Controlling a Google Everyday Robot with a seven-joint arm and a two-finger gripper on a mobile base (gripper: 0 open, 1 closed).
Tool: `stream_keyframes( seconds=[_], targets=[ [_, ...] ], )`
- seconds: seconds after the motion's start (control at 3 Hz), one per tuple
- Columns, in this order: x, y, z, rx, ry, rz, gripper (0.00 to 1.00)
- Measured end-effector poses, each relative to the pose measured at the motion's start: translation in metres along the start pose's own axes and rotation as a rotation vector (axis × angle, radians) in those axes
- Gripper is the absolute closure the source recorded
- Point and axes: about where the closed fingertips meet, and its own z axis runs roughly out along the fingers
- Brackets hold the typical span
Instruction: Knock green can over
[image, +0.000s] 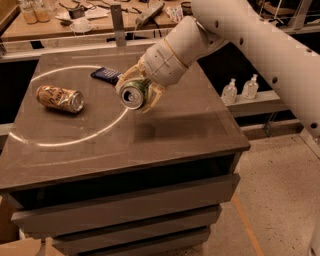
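Note:
The green can is tipped on its side, its silver top with pull tab facing the camera, above the middle of the brown table. My gripper is shut on it, fingers clasped on both sides of the can, the white arm reaching in from the upper right. The can appears held just above the table top, with a shadow under it.
A tan-orange can lies on its side at the table's left. A dark blue flat object lies behind the gripper. Two small white bottles stand on a ledge to the right. A cluttered bench runs along the back.

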Motion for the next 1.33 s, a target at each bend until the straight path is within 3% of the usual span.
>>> stream_keyframes(
  seconds=[0.33,0.67,1.0,1.33],
  targets=[
    [0.000,0.000,0.000,0.000,0.000,0.000,1.00],
    [-0.016,-0.007,-0.004,-0.046,0.051,-0.076,1.00],
    [-0.033,-0.019,-0.009,-0.171,0.139,-0.200,1.00],
    [-0.028,-0.025,0.001,-0.320,0.224,-0.274,1.00]
  ],
)
